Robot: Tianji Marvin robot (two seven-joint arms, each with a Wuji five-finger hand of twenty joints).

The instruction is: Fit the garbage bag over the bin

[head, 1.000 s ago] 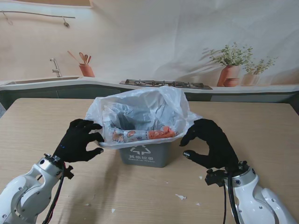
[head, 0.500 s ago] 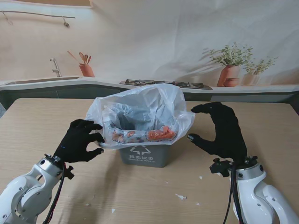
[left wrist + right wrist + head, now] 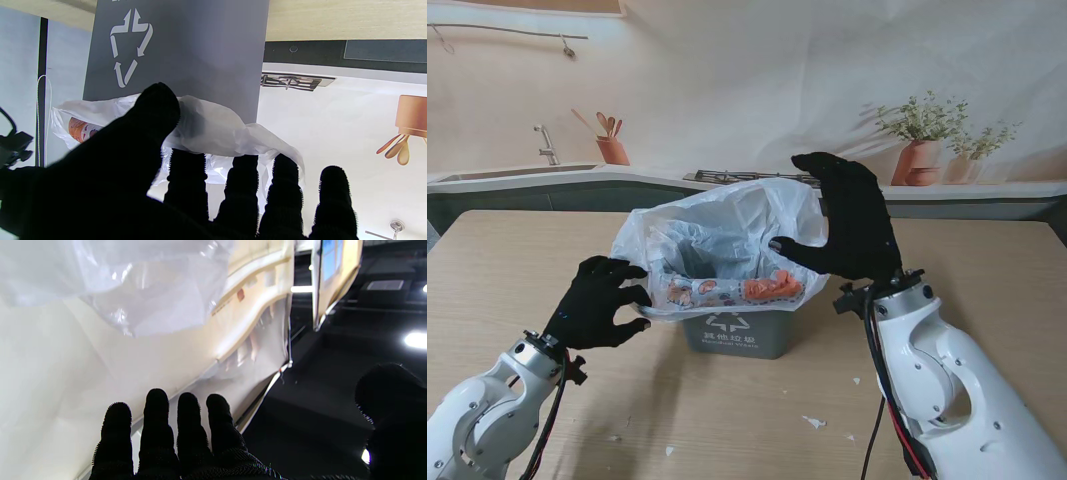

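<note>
White plastic garbage bag (image 3: 727, 235) sits in the grey bin (image 3: 732, 330).
The left hand (image 3: 597, 300) is part open at its near left edge; the right hand (image 3: 847, 225) is up, fingers spread, holding nothing.

Kitchen: sink (image 3: 512, 172), stove (image 3: 772, 180), utensil pot (image 3: 611, 150) behind.

Even, soft daylight; sharp stand view; lamp glare, blurred edges at wrists.

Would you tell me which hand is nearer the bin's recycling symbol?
Left. The left hand is part open at the garbage bag beside the recycling symbol; the right hand is raised above the bin's right side.
</note>
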